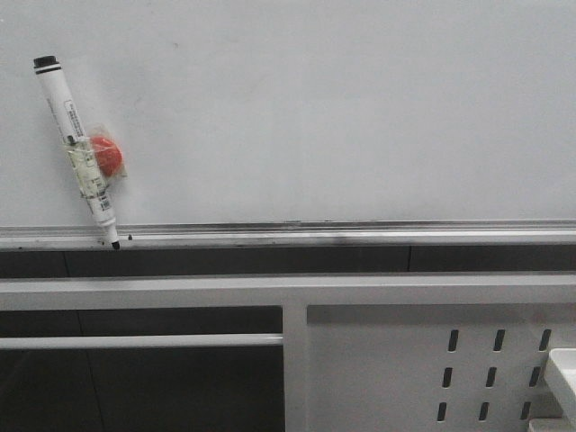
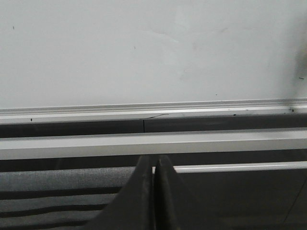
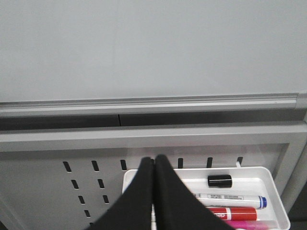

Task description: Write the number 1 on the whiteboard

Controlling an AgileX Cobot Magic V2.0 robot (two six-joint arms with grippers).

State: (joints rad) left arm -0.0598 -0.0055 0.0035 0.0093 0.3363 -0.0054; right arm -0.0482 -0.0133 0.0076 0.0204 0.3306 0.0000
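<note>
Your large glossy white-grey whiteboard (image 1: pixel 315 108) carries no black stroke for the number 1; a white marker pen with a black cap (image 1: pixel 77 150) leans against its left part beside a red round magnet (image 1: pixel 109 156), tip down on the silver metal rail (image 1: pixel 360 236). Your left hand (image 2: pixel 153 191) has its 2 black fingers pressed together on nothing. Your right hand (image 3: pixel 154 191) is likewise closed and empty, above a white plastic tray (image 3: pixel 271 184) of markers on the slotted white metal panel (image 3: pixel 48 177).

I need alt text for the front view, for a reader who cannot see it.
A black-capped marker with a red piece taped to it leans tilted on the blank whiteboard, its uncapped tip down at the silver rail. Below is a slotted white panel.
</note>
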